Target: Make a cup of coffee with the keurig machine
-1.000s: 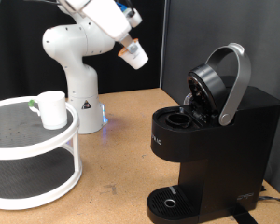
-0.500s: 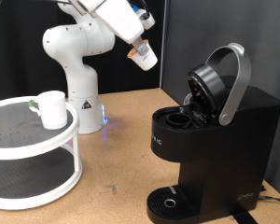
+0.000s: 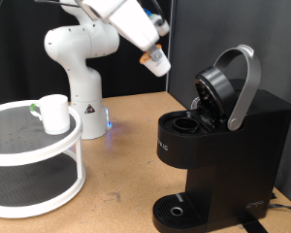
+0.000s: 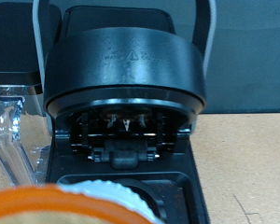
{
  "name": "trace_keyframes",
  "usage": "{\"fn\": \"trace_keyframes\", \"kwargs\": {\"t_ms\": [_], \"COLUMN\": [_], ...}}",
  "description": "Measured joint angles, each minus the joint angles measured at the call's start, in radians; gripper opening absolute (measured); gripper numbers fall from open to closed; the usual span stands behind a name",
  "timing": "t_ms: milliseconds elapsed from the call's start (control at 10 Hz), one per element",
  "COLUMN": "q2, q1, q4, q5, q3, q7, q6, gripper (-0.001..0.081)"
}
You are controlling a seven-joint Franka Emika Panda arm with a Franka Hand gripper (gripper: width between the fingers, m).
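The black keurig machine point(image 3: 218, 146) stands at the exterior view's right with its domed lid point(image 3: 215, 89) raised and the pod chamber point(image 3: 184, 124) open. My gripper point(image 3: 153, 54) is in the air to the upper left of the lid, shut on a small white pod with a tan top point(image 3: 157, 64). In the wrist view the pod's orange-edged rim point(image 4: 75, 201) fills the lower edge, with the open lid point(image 4: 126, 70) facing it. The white cup point(image 3: 54, 114) stands on the top tier of a round white shelf point(image 3: 29, 155) at the exterior view's left.
The white robot base point(image 3: 80, 68) stands behind the shelf. The machine's round drip tray point(image 3: 175, 211) is bare. A clear water tank point(image 4: 11, 126) shows beside the machine in the wrist view. Bare wooden table point(image 3: 126, 165) lies between shelf and machine.
My gripper has carried the pod towards the exterior view's right, closer to the machine's open lid. The cup and the machine have not moved.
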Motion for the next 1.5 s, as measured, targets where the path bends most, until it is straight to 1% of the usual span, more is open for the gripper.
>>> {"fn": "trace_keyframes", "kwargs": {"t_ms": [400,900,1500], "q2": [0.058,0.102,0.153], "q1": [0.003,0.009,0.010], "q4": [-0.011,-0.039,-0.066], "q5": [0.002,0.006,0.012], "q3": [0.057,0.108,0.146], "q7": [0.002,0.002,0.002], "q6": [0.074,0.141,0.206], "gripper": [0.0434,0.0434,0.0434]}}
